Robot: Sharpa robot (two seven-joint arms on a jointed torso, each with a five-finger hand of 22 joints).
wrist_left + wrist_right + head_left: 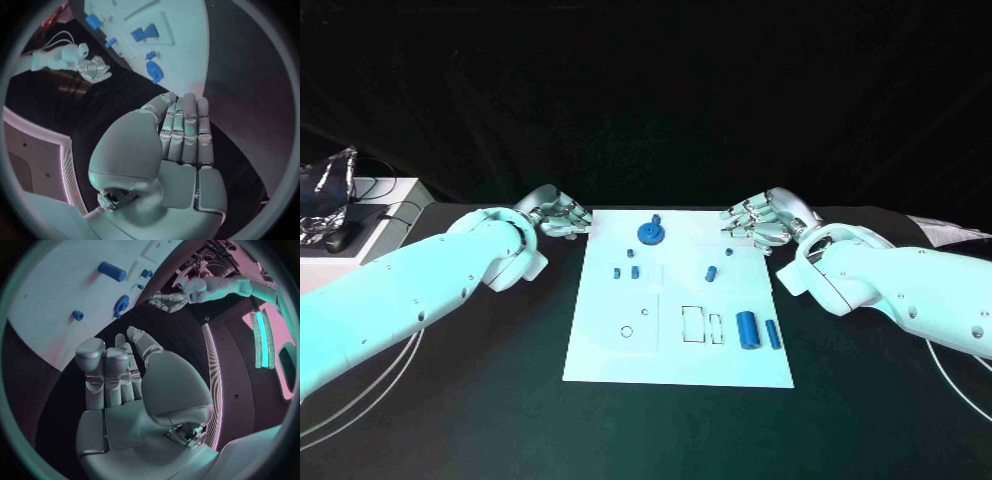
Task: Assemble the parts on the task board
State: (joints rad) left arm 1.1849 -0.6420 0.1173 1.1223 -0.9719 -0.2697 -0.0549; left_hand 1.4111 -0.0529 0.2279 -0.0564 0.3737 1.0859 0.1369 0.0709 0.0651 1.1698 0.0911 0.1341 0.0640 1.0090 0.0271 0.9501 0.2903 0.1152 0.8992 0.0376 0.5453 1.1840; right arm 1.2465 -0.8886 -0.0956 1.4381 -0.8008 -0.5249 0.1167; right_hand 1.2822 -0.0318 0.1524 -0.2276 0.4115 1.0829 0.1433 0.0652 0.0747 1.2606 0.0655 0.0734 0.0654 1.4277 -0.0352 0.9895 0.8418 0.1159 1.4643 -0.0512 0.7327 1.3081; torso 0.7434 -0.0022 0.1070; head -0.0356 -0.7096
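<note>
**Inspector:** While both arms flank the task board (pixel 678 370), what is the state of each hand?

**Assistant:** Left hand (pixel 557 215) sits just off the board's far left corner, over the black table (pixel 473 420). Its wrist view shows the fingers (pixel 186 132) held straight and close together with the thumb alongside, grasping nothing. Right hand (pixel 764 220) sits just off the board's far right corner. Its fingers (pixel 107 375) are partly curled side by side, nothing between them. Both hands released, neither touching the board.

**Inspector:** Location of the parts?

**Assistant:** All on the board. A round blue gear-like part (pixel 651 234) stands near the far edge, at about mid-width. Nearer than that, toward the board's left side, lie two small blue pegs (pixel 626 271) close together. A single small peg (pixel 711 272) lies right of the board's centre. Two larger blue cylinders (pixel 760 331) lie side by side near the board's right edge, on its nearer half.

**Inspector:** Board features?

**Assistant:** Thin outlined rectangular slots (pixel 694 324) show on the nearer half, just left of the cylinders, and a small round hole (pixel 626 331) lies toward the board's left edge. Whether any slot holds a piece, I cannot tell.
</note>
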